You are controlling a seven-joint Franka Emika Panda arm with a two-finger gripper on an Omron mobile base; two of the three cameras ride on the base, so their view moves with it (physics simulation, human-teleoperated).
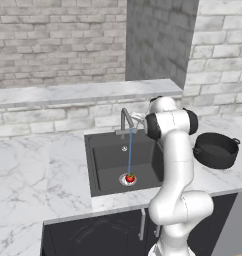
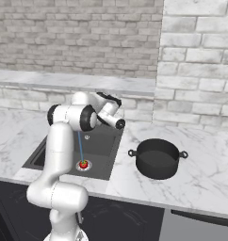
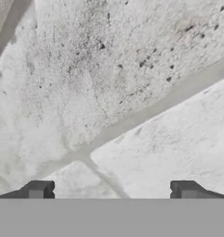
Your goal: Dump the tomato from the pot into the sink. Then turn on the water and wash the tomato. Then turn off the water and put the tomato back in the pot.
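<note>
The red tomato [image 1: 129, 178] [image 2: 83, 164] sits on the drain of the dark grey sink [image 1: 105, 160] [image 2: 105, 149]. A thin blue stream of water [image 1: 130, 152] falls from the faucet [image 1: 125, 119] straight onto it. The black pot [image 1: 215, 149] [image 2: 157, 158] stands upright on the counter right of the sink, with nothing showing inside it. My gripper [image 3: 111, 190] [image 2: 111, 100] is up behind the sink by the faucet, facing the pale brick wall. It is open, with its fingertips [image 3: 37, 190] wide apart and nothing between them.
A stone ledge [image 1: 88, 92] runs along the brick wall above the faucet. Marble counter [image 1: 38, 170] stretches left of the sink and around the pot [image 2: 205, 169]. My white arm stands over the sink's right side.
</note>
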